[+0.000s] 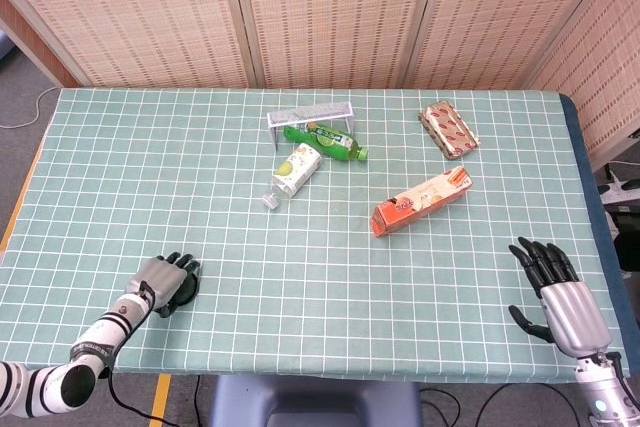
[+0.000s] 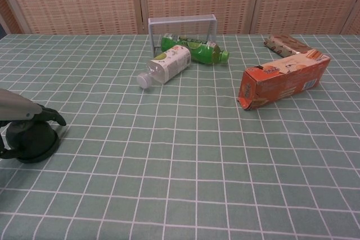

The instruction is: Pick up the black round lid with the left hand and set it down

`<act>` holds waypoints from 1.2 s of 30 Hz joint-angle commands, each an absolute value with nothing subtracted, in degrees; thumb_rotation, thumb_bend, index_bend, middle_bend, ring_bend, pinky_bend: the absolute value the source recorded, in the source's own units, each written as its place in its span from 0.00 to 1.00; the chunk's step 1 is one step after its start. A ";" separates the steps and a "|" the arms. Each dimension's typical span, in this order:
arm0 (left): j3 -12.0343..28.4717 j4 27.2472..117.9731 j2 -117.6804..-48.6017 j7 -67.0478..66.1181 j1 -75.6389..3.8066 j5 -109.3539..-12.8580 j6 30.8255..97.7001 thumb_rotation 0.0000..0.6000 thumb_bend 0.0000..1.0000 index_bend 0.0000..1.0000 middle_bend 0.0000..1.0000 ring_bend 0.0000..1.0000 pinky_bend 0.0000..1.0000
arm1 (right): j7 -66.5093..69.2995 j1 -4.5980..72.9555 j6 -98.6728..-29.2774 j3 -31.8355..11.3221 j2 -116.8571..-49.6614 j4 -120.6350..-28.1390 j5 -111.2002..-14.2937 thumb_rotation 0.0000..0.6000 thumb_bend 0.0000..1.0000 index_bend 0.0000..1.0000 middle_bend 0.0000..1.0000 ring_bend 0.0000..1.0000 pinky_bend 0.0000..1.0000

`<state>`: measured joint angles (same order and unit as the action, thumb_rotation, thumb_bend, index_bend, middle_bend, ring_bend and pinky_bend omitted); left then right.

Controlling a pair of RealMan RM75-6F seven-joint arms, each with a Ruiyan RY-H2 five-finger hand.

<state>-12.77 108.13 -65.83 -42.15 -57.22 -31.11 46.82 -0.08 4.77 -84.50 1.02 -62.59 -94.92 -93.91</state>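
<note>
Left hand (image 1: 160, 275) draped over black round lid (image 2: 31, 140) at table's (image 1: 330, 297) seven o'clock, fingers curled round it, grasp unconfirmed; loose wrap risks slip on lift.

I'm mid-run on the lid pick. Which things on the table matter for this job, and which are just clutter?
For the job:
black round lid, near the table's front left corner
left hand, fingers curled over the lid

Just lying about:
white bottle, on its side
green bottle
small wire rack
orange carton
snack packet
right hand, idle
</note>
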 commanded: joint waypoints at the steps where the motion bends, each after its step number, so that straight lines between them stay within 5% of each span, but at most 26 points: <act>1: -13.19 107.31 -66.20 -42.00 -57.41 -30.40 46.67 1.00 0.41 0.00 0.00 0.07 0.33 | -0.14 4.76 -84.53 0.90 -62.60 -94.90 -93.73 1.00 0.23 0.00 0.00 0.00 0.00; 8: -13.90 106.26 -66.74 -41.29 -57.29 -30.84 46.88 1.00 0.41 0.01 0.04 0.15 0.44 | -0.23 4.68 -84.65 0.88 -62.55 -94.99 -93.72 1.00 0.23 0.00 0.00 0.00 0.00; 24: -15.85 106.47 -66.48 -41.94 -58.13 -30.92 47.20 1.00 0.40 0.34 0.31 0.31 0.52 | 0.05 4.67 -84.55 1.06 -62.34 -95.21 -93.88 1.00 0.23 0.00 0.00 0.00 0.00; 36: -15.23 105.05 -66.56 -38.01 -55.22 -38.65 48.14 1.00 0.44 0.63 0.72 0.67 0.78 | 0.37 4.58 -84.78 1.03 -62.21 -95.25 -94.00 1.00 0.23 0.00 0.00 0.00 0.00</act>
